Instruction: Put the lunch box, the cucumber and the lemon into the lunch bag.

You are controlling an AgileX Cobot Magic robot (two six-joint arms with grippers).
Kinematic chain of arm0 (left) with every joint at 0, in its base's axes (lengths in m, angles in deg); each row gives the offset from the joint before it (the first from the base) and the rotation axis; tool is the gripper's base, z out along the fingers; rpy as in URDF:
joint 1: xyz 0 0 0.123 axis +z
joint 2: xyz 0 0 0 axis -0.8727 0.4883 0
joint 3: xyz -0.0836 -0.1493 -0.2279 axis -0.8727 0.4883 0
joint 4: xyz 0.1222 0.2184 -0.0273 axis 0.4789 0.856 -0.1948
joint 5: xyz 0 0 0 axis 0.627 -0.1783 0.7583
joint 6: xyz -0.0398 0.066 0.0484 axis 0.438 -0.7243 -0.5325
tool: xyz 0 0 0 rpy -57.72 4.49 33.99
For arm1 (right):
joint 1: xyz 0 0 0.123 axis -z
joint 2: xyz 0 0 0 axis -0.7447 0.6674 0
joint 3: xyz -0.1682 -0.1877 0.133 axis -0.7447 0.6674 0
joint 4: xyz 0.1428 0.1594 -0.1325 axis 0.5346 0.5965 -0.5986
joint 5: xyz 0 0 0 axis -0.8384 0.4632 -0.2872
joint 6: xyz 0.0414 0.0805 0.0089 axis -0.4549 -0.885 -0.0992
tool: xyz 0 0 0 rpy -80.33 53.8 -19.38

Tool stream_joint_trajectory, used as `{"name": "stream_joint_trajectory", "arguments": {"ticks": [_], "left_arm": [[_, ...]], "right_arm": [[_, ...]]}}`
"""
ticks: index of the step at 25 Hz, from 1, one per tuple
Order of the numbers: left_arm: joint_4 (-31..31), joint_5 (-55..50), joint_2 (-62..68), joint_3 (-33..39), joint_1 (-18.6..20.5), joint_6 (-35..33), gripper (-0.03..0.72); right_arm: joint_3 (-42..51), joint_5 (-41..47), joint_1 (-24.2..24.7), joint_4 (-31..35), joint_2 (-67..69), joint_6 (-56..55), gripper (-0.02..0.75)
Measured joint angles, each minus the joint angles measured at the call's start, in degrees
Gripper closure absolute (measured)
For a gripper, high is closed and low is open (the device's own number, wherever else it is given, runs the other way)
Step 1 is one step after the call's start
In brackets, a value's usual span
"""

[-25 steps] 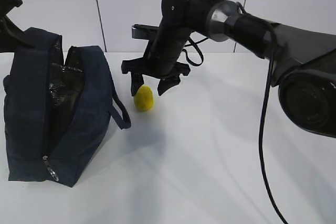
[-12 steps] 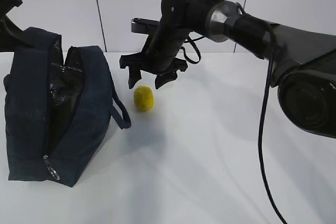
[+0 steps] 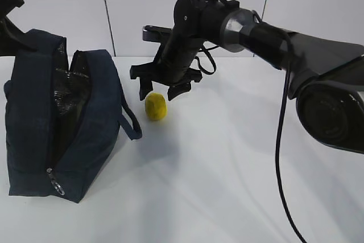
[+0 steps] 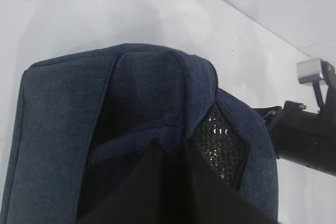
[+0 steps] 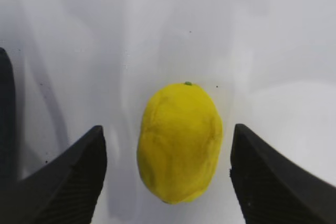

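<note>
The navy lunch bag (image 3: 34, 123) stands at the left with its top zipper open and its dark lining showing. My left gripper (image 4: 176, 156) is shut on a fold of the bag's fabric at its upper far end. The yellow lemon (image 3: 156, 107) lies on the white table just right of the bag. My right gripper (image 3: 161, 91) is open and hovers just above the lemon. In the right wrist view the lemon (image 5: 179, 141) lies between the two fingers of the right gripper (image 5: 168, 129), untouched. The lunch box and the cucumber are out of view.
The bag's strap handle (image 3: 129, 120) hangs toward the lemon, and its silver zipper pull (image 3: 55, 184) sits at the near end. A white wall (image 3: 131, 4) rises behind the table. The right arm's cable (image 3: 281, 157) hangs down at the right.
My right gripper has shifted a little over the lemon, still open. The lemon, the bag and the left gripper have not moved.
</note>
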Motion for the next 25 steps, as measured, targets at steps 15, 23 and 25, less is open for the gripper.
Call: {"name": "stream_joint_trajectory", "arguments": {"ticks": [15,23,25], "left_arm": [[0.1,0.5,0.0,0.0,0.0,0.0,0.664],[0.1,0.5,0.0,0.0,0.0,0.0,0.664],[0.1,0.5,0.0,0.0,0.0,0.0,0.664]], "right_arm": [[0.0,-1.3,-1.0,0.8,3.3,-0.1,0.167],[0.0,-1.6,-1.1,0.2,3.3,-0.4,0.294],[0.0,-1.6,-1.1,0.2,3.3,-0.4,0.311]]}}
